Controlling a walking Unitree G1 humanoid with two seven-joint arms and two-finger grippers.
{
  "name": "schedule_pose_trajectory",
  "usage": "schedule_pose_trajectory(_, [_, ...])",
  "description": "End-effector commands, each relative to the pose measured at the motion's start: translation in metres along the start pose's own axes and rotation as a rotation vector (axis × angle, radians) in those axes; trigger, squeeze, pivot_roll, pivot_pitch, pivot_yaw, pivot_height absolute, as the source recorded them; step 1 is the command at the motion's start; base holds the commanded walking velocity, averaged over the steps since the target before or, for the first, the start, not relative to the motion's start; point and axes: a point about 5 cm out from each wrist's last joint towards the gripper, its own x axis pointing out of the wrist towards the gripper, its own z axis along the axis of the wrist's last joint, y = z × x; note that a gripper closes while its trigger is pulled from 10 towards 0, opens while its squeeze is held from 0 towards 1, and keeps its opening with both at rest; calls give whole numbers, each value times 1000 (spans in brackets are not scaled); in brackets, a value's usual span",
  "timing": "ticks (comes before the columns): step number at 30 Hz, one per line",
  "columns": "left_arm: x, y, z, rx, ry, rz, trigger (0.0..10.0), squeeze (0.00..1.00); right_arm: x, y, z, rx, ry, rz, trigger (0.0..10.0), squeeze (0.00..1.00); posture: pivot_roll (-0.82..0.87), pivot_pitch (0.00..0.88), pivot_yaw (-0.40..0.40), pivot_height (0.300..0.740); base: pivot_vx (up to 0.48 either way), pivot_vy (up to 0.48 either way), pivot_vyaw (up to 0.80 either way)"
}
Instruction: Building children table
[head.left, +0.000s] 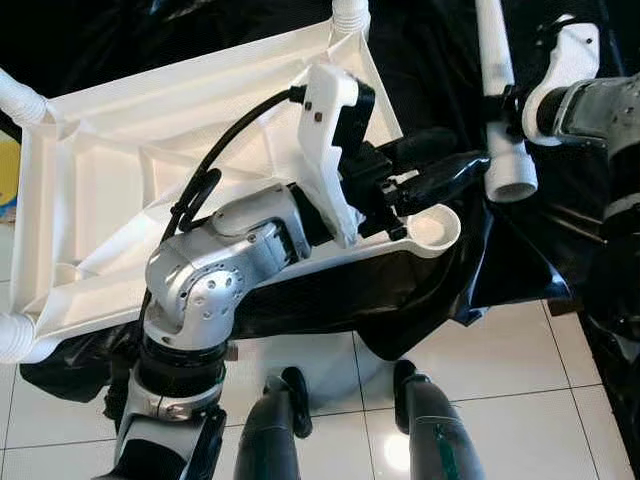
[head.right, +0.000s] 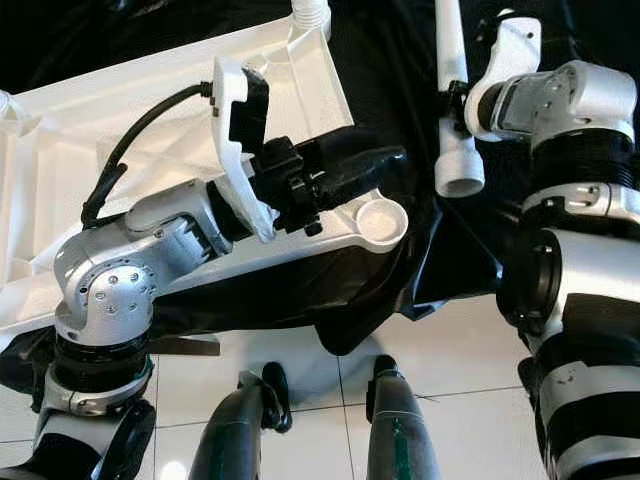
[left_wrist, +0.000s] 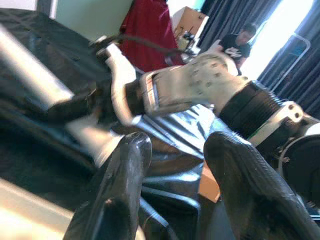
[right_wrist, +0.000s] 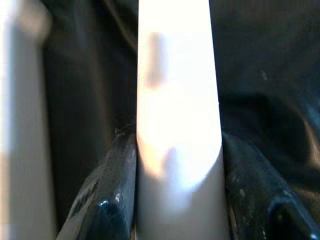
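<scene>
The white plastic table top (head.left: 150, 170) lies upside down on a black sheet. White legs stand in its far corner (head.left: 350, 15) and in both left corners (head.left: 20, 95). The near right corner socket (head.left: 435, 228) is a bare round cup. My left gripper (head.left: 465, 152) hovers well above the table top, open with nothing between its fingers (left_wrist: 125, 165). To the right, my right gripper (head.left: 505, 105) is shut on a white table leg (head.left: 500, 90), held nearly flat above the sheet. The wrist view shows its fingers (right_wrist: 110, 200) on both sides of the leg (right_wrist: 177, 125).
The black sheet (head.left: 520, 260) covers the floor under the table top and ends at white tiles (head.left: 500, 360). My own legs (head.left: 280, 420) stand on the tiles at the near edge. A person (left_wrist: 240, 40) sits far off by dark curtains.
</scene>
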Motion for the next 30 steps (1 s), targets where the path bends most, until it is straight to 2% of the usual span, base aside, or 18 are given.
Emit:
schedule_pose_trajectory(1, [-4,-1,-2,8,-2,2,10000,0,-6,-4,6,23,-85,34,10000,0,-52,268,61,740,0,0,0])
schedule_pose_trajectory(3, [-6,4,-4,9,1,33,10000,0,-12,-8,8,20,-190,48,10000,0,-57,262,62,740,0,0,0])
schedule_pose_trajectory(5, [-6,4,-4,9,1,33,10000,0,-12,-8,8,20,-190,48,10000,0,-57,262,62,740,0,0,0])
schedule_pose_trajectory(8, [-12,17,-8,18,13,114,10000,0,-27,-13,6,53,-361,101,10000,0,-71,248,62,740,0,0,0])
schedule_pose_trajectory(9, [-12,17,-8,18,13,114,10000,0,-27,-13,6,53,-361,101,10000,0,-71,248,62,740,0,0,0])
schedule_pose_trajectory(10, [-14,24,-10,29,18,164,10000,0,-33,-14,4,79,-416,123,10000,0,-76,244,63,740,0,0,0])
schedule_pose_trajectory(11, [-14,24,-10,29,18,164,10000,0,-33,-14,4,79,-416,123,10000,0,-76,244,63,740,0,0,0])
schedule_pose_trajectory(13, [-16,36,-13,55,33,259,10000,0,-43,-15,1,97,-499,154,10000,0,-82,240,65,740,0,0,0])
schedule_pose_trajectory(14, [-16,36,-13,55,33,259,10000,0,-43,-15,1,97,-499,154,10000,0,-82,240,65,740,0,0,0])
schedule_pose_trajectory(15, [-15,45,-17,47,45,317,10000,0,-48,-14,-4,107,-566,170,10000,0,-91,233,68,740,0,0,0])
schedule_pose_trajectory(16, [-15,45,-17,47,45,317,10000,0,-48,-14,-4,107,-566,170,10000,0,-91,233,68,740,0,0,0])
schedule_pose_trajectory(19, [-14,58,-19,37,37,394,10000,0,-57,-10,-20,160,-655,189,10000,0,-96,215,75,740,0,0,0])
schedule_pose_trajectory(22, [-14,61,-19,39,32,392,10000,0,-60,-7,-24,162,-680,201,10000,0,-103,205,77,740,0,0,0])
schedule_pose_trajectory(26, [-11,62,-21,55,11,343,10000,0,-68,4,-36,78,-722,252,10000,0,-113,183,78,740,0,0,0])
schedule_pose_trajectory(27, [-9,62,-21,49,6,331,10000,918,-70,8,-40,61,-727,276,10000,0,-115,178,79,740,0,0,0])
schedule_pose_trajectory(28, [-7,60,-20,48,-3,305,10000,1000,-72,13,-44,39,-733,308,10000,0,-116,172,81,740,0,0,0])
schedule_pose_trajectory(30, [-6,59,-19,48,-9,288,10000,1000,-74,17,-47,25,-737,330,10000,0,-116,171,81,740,0,0,0])
